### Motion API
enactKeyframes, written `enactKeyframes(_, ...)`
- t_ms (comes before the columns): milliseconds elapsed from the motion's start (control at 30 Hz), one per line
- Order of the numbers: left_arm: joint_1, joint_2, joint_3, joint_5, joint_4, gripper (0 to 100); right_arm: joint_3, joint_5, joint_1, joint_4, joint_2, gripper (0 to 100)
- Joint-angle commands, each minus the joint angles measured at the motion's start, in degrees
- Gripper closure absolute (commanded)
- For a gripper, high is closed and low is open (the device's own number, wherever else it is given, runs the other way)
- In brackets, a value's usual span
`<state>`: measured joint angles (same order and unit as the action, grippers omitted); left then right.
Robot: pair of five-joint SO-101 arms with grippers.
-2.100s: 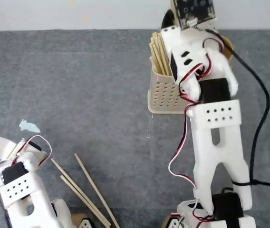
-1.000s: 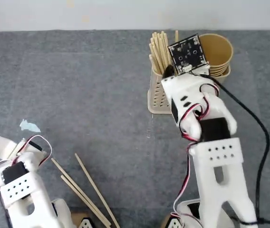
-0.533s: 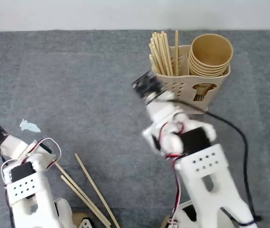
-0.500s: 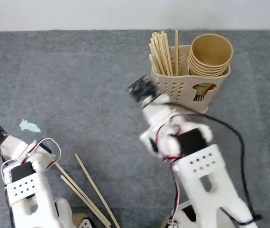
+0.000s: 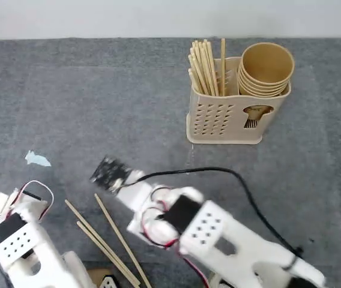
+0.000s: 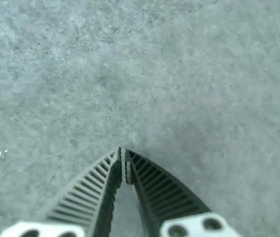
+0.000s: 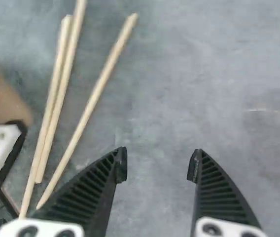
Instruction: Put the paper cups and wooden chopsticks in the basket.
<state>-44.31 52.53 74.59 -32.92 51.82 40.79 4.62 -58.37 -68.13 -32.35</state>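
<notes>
Grey mat (image 5: 98,108) with the perforated basket (image 5: 221,123) at its far side, a stack of paper cups (image 5: 268,66) and a bundle of chopsticks (image 5: 205,60) already standing inside. Near the front edge, three loose wooden chopsticks (image 5: 116,231) lie just beside the right gripper (image 7: 158,158), which hangs partly open and empty. The left gripper (image 6: 123,158) is pinched closed on nothing. A grab near the sticks' tips would likely pivot or scatter them

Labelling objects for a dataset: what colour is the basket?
The basket is beige with small perforations, clearest in the high view.
</notes>
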Motion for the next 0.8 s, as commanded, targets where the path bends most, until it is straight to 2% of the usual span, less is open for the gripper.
enactKeyframes(0,-1.6,0.8,-3.9,0.1,-1.2,99,-0.6,-0.6,-2.0,2.8,5.6,78.5)
enactKeyframes(133,-0.4,0.8,-4.2,0.1,0.3,99,-0.7,-0.6,1.7,3.0,7.8,78.6)
enactKeyframes(267,4.1,0.9,-5.9,0.3,4.8,99,-0.8,-0.6,9.5,1.5,4.4,78.6)
enactKeyframes(433,11.7,0.8,-11.3,0.4,15.0,99,-0.8,-0.6,24.6,-0.7,-5.0,78.6)
enactKeyframes(567,15.8,0.8,-13.1,0.4,19.0,99,-0.7,-0.6,38.8,0.0,-11.5,78.6)
enactKeyframes(767,19.3,0.6,-12.7,4.1,22.9,99,-0.4,-0.6,50.5,3.0,-12.4,78.6)
